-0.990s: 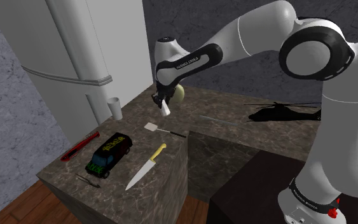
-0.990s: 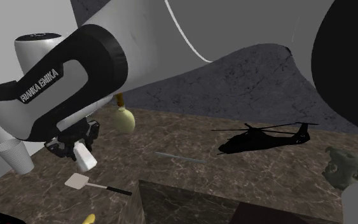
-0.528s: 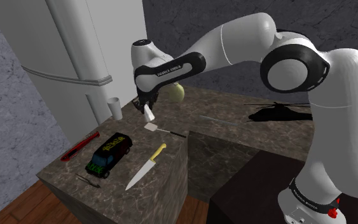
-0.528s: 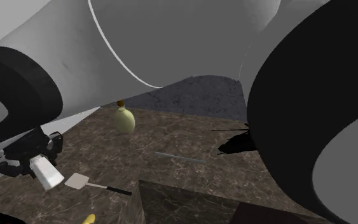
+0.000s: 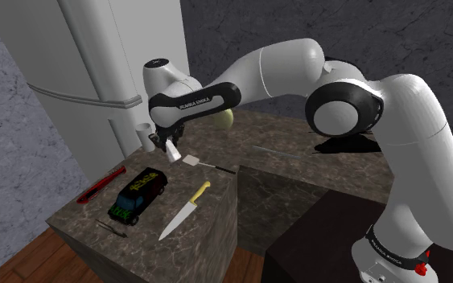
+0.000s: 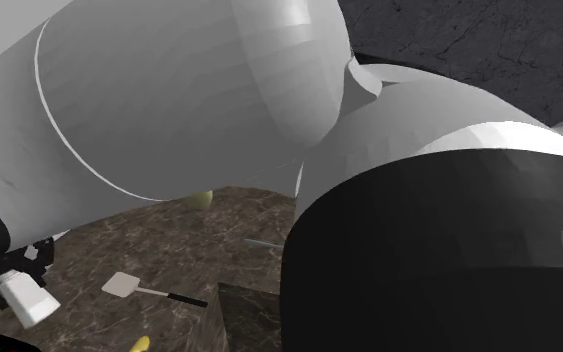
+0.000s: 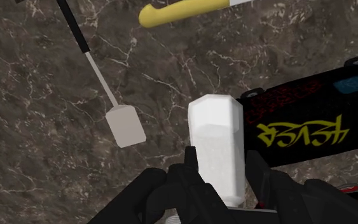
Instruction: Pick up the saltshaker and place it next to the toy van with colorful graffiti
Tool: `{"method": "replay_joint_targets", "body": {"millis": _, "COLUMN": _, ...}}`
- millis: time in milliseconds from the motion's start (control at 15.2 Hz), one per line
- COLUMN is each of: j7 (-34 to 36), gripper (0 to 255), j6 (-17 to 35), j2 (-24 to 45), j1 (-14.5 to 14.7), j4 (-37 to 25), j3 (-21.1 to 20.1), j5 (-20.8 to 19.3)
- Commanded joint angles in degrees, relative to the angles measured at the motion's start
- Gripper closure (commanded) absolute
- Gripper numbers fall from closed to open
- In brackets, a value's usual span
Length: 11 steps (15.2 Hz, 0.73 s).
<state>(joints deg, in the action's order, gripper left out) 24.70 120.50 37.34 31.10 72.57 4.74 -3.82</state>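
My black gripper [image 5: 168, 146] is shut on a white saltshaker [image 5: 172, 151], held tilted above the dark marble counter [image 5: 192, 229]. The wrist view shows the saltshaker [image 7: 216, 147] clasped between the fingers [image 7: 190, 167]. Right beside it below is the black toy van [image 7: 311, 125] with yellow graffiti. In the shoulder view the van [image 5: 138, 194] stands on the counter's near end, below and towards the view's left of the gripper. The second exterior view has the saltshaker [image 6: 27, 298] at its lower left, with the white arm blocking much of the scene.
A white spatula [image 5: 206, 164] lies just to the right of the gripper in the shoulder view, and a yellow-handled knife [image 5: 184, 211] lies beside the van. A white cup [image 5: 145, 135] stands by the fridge [image 5: 80, 64]. A red tool [image 5: 101, 183] and a small dark tool [image 5: 112, 229] lie near the counter's edges. A pale green flask [image 5: 222, 119] stands further back.
The arm has swung towards the shoulder view's left and slightly down, carrying the saltshaker from over the counter's back part past the spatula towards the van.
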Motion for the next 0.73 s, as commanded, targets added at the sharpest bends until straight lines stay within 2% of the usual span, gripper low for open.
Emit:
{"method": "replay_joint_targets", "body": {"millis": 0, "j7": 0.3, "gripper": 255, "j6": 1.2, "j2": 0.5, "j1": 0.1, "j4": 0.7, "j3": 0.0, "j5": -0.1}}
{"method": "replay_joint_targets", "body": {"millis": 660, "j7": 0.8, "gripper": 255, "j6": 7.3, "j2": 3.0, "j1": 0.1, "j4": 4.3, "j3": 0.0, "j5": -0.2}}
